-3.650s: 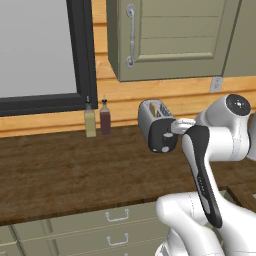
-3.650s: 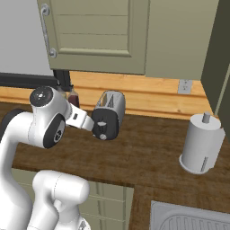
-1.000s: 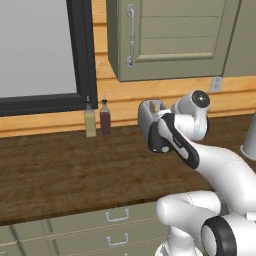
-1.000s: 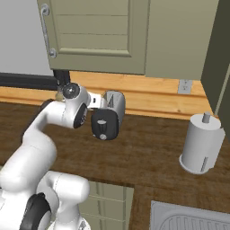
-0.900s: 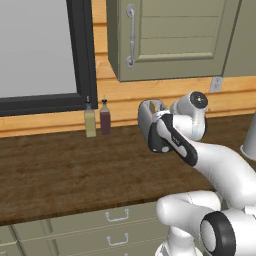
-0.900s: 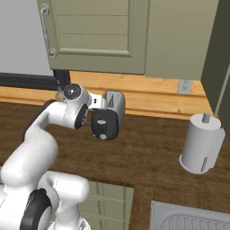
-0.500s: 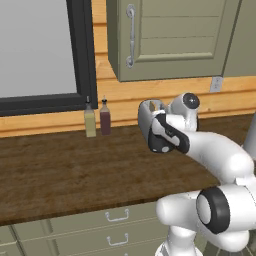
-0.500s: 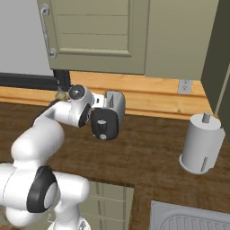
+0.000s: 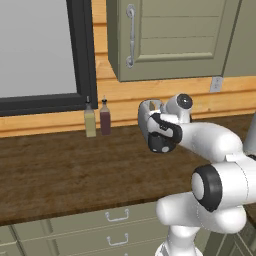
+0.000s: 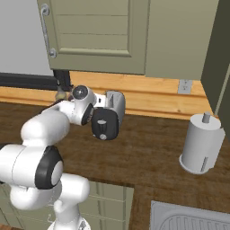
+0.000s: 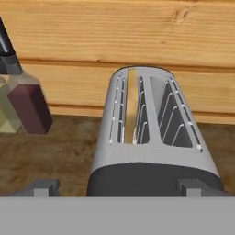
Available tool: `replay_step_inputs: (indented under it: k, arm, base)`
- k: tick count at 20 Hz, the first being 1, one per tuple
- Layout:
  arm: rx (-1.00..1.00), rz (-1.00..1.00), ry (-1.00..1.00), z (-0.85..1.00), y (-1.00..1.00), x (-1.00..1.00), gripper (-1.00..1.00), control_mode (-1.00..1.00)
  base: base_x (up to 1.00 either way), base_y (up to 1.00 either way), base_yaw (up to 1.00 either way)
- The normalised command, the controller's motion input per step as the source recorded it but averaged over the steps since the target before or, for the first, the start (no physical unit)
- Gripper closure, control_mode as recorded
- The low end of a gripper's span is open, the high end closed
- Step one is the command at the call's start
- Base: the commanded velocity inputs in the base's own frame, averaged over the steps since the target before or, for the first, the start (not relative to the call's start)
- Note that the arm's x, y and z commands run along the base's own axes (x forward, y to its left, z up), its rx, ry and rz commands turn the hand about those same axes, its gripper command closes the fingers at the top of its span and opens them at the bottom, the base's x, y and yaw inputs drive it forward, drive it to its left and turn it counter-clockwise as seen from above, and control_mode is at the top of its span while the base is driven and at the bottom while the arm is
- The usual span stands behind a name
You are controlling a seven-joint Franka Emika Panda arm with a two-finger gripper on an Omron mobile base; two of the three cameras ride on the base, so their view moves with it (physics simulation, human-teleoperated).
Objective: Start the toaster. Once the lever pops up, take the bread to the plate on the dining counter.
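The silver-grey toaster [image 11: 151, 137] stands on the wooden counter against the plank wall, its black end panel [image 10: 104, 123] facing me. The bread [image 11: 131, 104] stands as a pale tan strip in the left slot, sunk between the wires. My gripper [image 11: 119, 188] hovers just above and in front of the toaster's near end, open wide, with the left fingertip beyond the body's left side, the right one in front of its black end, and nothing held. In the left base view my white hand covers part of the toaster [image 9: 148, 116]. The plate and the dining counter are out of view.
Two bottles, olive [image 9: 90, 120] and dark red [image 9: 105, 117], stand left of the toaster by the wall. A paper towel roll [image 10: 201, 143] stands to the right and a sink corner [image 10: 188, 220] lies nearer. An olive cabinet [image 9: 170, 40] hangs overhead.
The arm has stretched forward and the hand has closed in on the toaster's near end. The jaws stayed open. Toaster and bread have not moved.
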Motion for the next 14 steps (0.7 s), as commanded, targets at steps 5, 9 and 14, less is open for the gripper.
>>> replay_step_inputs:
  k: [5, 9, 14]
  arm:
    - [0.0, 0.0, 0.0, -0.06, 0.0, 0.23, -1.0, -1.0]
    - [0.0, 0.0, 0.0, 0.0, 0.0, 0.29, -1.0, -1.0]
    - [0.0, 0.0, 0.0, 0.0, -0.04, 0.25, -1.0, -1.0]
  base:
    - [0.0, 0.0, 0.0]
    - [0.0, 0.0, 0.0]
    - [0.0, 0.0, 0.0]
